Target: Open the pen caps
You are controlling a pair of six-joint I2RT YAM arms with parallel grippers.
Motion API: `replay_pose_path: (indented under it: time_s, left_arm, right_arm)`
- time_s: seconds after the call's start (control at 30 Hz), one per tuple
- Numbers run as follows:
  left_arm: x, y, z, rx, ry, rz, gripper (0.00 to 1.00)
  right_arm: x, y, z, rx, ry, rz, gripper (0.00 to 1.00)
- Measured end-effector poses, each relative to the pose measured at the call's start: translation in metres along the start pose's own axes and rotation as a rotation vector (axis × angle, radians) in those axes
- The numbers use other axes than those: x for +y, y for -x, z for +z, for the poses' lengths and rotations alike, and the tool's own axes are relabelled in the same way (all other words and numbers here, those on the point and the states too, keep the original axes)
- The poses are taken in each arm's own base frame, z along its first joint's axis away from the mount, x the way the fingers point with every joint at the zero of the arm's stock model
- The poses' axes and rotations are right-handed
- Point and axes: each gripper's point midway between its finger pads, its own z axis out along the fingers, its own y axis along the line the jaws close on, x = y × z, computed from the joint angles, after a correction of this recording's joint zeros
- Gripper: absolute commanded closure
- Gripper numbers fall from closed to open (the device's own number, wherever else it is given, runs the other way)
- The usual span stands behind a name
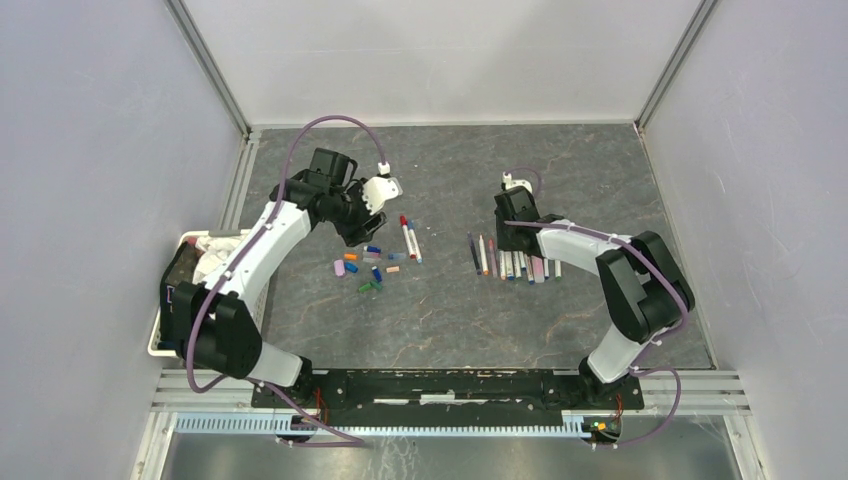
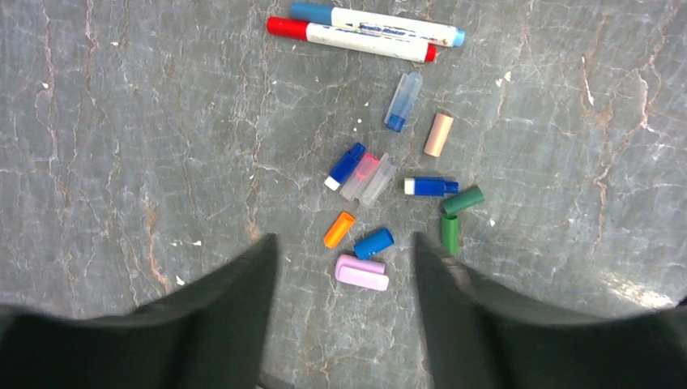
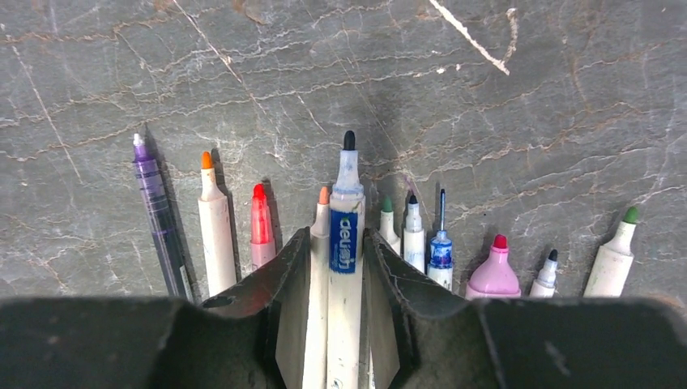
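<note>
Right wrist view: a row of uncapped pens (image 3: 215, 235) lay side by side across the lower half of the frame with their tips pointing up. Their tips were purple, orange, red, green and blue, and one pen was thick and pink. At centre, the right gripper (image 3: 336, 237) had its fingers on either side of a white black-tipped marker (image 3: 347, 203) with a blue label.

Left wrist view: loose pen caps (image 2: 431, 186) in blue, green, orange, peach, lilac and clear plastic lay scattered at centre. They sat ahead of and between the spread-apart fingers of the left gripper (image 2: 344, 243). Two capped markers (image 2: 356, 36), one red and one blue, lay touching along the top edge.

The table (image 1: 440, 320) was grey with a marbled pattern, and plain pale walls (image 1: 90, 150) enclosed it.
</note>
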Motion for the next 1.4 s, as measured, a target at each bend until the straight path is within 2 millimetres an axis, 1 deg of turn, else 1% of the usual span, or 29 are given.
replay_pose_path:
  time_s: [0.03, 0.07, 0.2, 0.23, 0.3, 0.33, 0.37, 0.4, 0.43, 0.5, 0.53, 0.57, 0.6, 0.67, 0.73, 0.8, 0.9, 0.97, 1.13, 1.23, 1.4]
  left_arm:
    - [-0.001, 0.001, -0.003, -0.001, 0.000, -0.005, 0.17]
    - [-0.002, 0.001, -0.005, -0.001, -0.001, -0.009, 0.15]
    - [-0.002, 0.007, -0.015, -0.008, 0.006, -0.032, 0.14]
    - [-0.001, 0.009, -0.017, -0.013, 0.011, -0.034, 0.13]
    - [0.003, 0.016, -0.023, -0.026, 0.027, -0.041, 0.11]
    - [0.005, 0.020, -0.027, -0.035, 0.037, -0.046, 0.07]
    - [0.007, 0.023, -0.031, -0.045, 0.052, -0.051, 0.01]
    - [0.007, 0.024, -0.033, -0.050, 0.060, -0.054, 0.00]
    - [0.008, 0.026, -0.038, -0.057, 0.075, -0.065, 0.00]
    - [0.010, 0.027, -0.045, -0.063, 0.105, -0.077, 0.00]
    - [0.012, 0.028, -0.047, -0.068, 0.119, -0.083, 0.00]
    - [0.014, 0.028, -0.049, -0.067, 0.135, -0.089, 0.00]
    - [0.016, 0.028, -0.051, -0.065, 0.147, -0.096, 0.00]
    - [0.022, 0.026, -0.052, -0.060, 0.174, -0.115, 0.00]
    - [0.027, 0.025, -0.053, -0.064, 0.198, -0.126, 0.00]
    - [0.031, 0.024, -0.058, -0.068, 0.220, -0.137, 0.00]
    - [0.032, 0.024, -0.061, -0.073, 0.226, -0.140, 0.00]
    - [0.030, 0.023, -0.061, -0.069, 0.219, -0.142, 0.00]
    - [0.025, 0.020, -0.061, -0.061, 0.198, -0.147, 0.00]
    - [0.022, 0.020, -0.060, -0.060, 0.186, -0.148, 0.00]
    - [0.021, 0.020, -0.060, -0.060, 0.178, -0.149, 0.00]
  right_arm:
    - [0.000, 0.001, -0.001, -0.004, 0.000, 0.001, 0.65]
    - [0.001, 0.003, -0.003, -0.012, 0.001, 0.000, 0.65]
    - [0.007, 0.017, -0.017, -0.063, 0.008, -0.010, 0.64]
    - [0.012, 0.021, -0.020, -0.075, 0.014, -0.018, 0.63]
    - [0.028, 0.033, -0.027, -0.105, 0.044, -0.042, 0.62]
    - [0.041, 0.041, -0.032, -0.125, 0.067, -0.059, 0.62]
    - [0.053, 0.048, -0.037, -0.141, 0.089, -0.075, 0.62]
    - [0.064, 0.053, -0.040, -0.153, 0.111, -0.088, 0.62]
    - [0.083, 0.063, -0.044, -0.174, 0.146, -0.107, 0.62]
    - [0.112, 0.071, -0.046, -0.185, 0.201, -0.139, 0.62]
    - [0.125, 0.073, -0.045, -0.188, 0.220, -0.153, 0.62]
    - [0.141, 0.074, -0.043, -0.187, 0.246, -0.174, 0.62]
    - [0.155, 0.074, -0.040, -0.183, 0.266, -0.192, 0.62]
    - [0.181, 0.067, -0.031, -0.160, 0.299, -0.236, 0.63]
    - [0.198, 0.056, -0.020, -0.129, 0.316, -0.270, 0.64]
    - [0.210, 0.042, -0.009, -0.094, 0.324, -0.302, 0.66]
    - [0.214, 0.023, 0.005, -0.043, 0.317, -0.329, 0.66]
    - [0.214, 0.016, 0.010, -0.023, 0.315, -0.334, 0.67]
    - [0.216, 0.016, 0.015, -0.018, 0.311, -0.337, 0.69]
    - [0.214, 0.012, 0.020, -0.009, 0.301, -0.341, 0.70]
    - [0.211, 0.014, 0.021, -0.015, 0.286, -0.342, 0.73]
